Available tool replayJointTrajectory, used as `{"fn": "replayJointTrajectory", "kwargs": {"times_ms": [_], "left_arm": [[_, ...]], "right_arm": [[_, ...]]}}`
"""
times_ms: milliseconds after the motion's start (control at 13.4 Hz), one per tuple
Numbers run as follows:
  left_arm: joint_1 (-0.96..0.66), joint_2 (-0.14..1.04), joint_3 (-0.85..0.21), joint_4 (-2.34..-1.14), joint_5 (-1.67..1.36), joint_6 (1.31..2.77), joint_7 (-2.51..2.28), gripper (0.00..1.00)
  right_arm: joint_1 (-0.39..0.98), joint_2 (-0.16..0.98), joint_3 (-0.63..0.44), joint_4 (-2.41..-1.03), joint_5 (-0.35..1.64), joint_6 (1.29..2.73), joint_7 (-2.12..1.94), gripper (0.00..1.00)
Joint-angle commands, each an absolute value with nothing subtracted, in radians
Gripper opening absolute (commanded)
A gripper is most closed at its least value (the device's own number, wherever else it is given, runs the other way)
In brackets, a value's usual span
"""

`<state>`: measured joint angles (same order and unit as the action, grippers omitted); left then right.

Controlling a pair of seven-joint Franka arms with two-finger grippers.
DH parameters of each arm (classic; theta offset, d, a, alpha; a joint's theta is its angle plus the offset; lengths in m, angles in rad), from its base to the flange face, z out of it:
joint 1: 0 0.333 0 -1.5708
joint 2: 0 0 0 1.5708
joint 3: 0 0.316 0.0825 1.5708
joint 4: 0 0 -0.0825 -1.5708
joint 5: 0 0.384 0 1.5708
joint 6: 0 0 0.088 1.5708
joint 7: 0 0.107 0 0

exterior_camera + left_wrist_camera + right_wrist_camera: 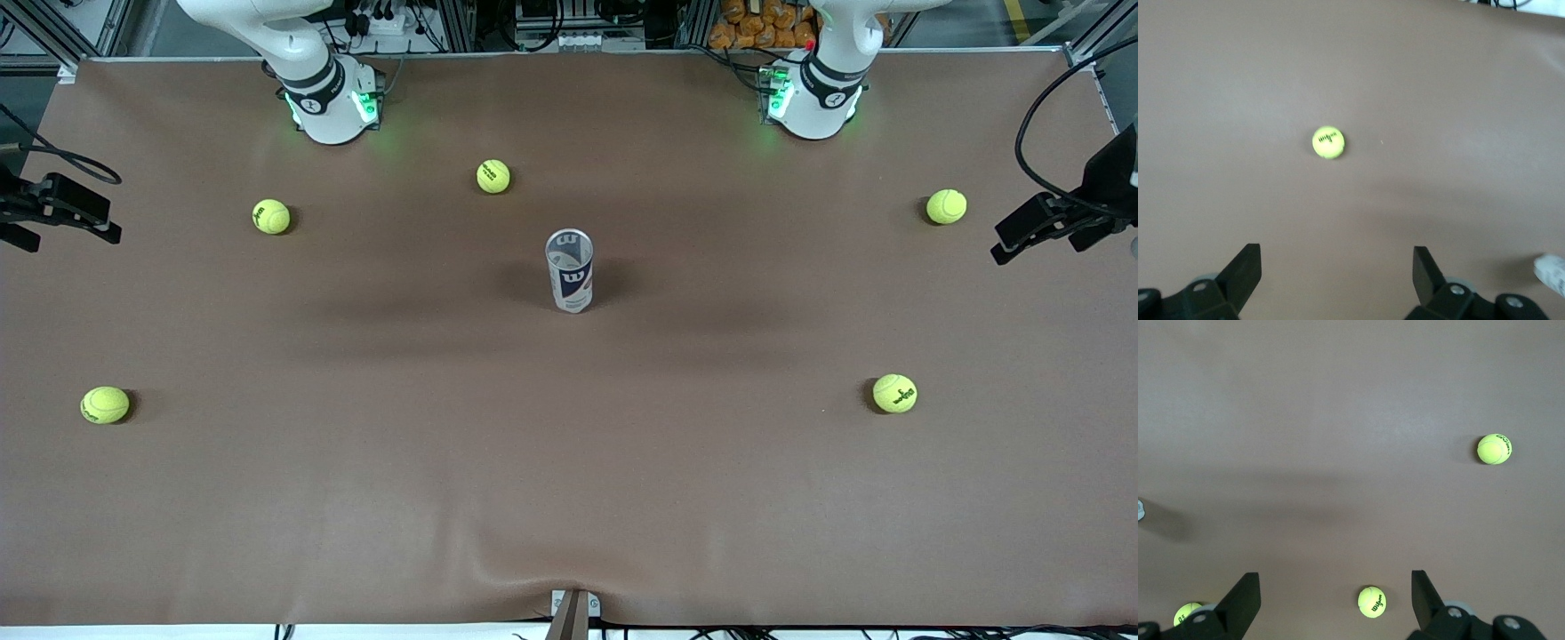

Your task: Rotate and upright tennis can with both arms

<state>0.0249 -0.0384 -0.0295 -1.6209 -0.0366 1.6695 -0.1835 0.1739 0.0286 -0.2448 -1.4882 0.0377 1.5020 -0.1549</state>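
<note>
The big brown worktop [569,480] holds the tennis can [569,271] at its middle, standing up with its long side pointing up. Both arms wait high, about equally near. The left gripper [1337,267] and right gripper [1335,593] have fingers wide open, holding nothing. Tennis balls [271,216] lie around, from ten o'clock onward.

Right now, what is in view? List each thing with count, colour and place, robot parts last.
tennis can: one, white-silver with navy band, standing upright at the table's middle.
tennis balls: five, yellow-green, scattered around the can; two nearer the front camera, three nearer the bases.
table: one, brown cover.
left gripper: one, black, open, high over the table, waiting.
right gripper: one, black, open, high over the table, waiting.
</note>
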Motion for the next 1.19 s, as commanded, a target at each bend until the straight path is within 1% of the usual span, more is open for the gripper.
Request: {"fn": "replayJointTrajectory", "kwargs": {"times_ms": [0, 745, 1118], "left_arm": [[0.009, -0.025, 0.003, -1.592, -0.077, 1.631, -0.132, 1.00], [-0.002, -0.021, -0.003, -1.595, -0.029, 1.624, -0.094, 1.00], [-0.052, -0.021, 0.017, -1.600, -0.006, 1.624, -0.089, 1.00]], "right_arm": [[0.169, 0.014, -0.244, -1.496, 0.055, 1.491, -0.166, 1.00], [0.167, 0.012, -0.244, -1.500, 0.052, 1.477, -0.169, 1.00], [0.167, 0.012, -0.244, -1.500, 0.052, 1.476, -0.170, 1.00]]}}
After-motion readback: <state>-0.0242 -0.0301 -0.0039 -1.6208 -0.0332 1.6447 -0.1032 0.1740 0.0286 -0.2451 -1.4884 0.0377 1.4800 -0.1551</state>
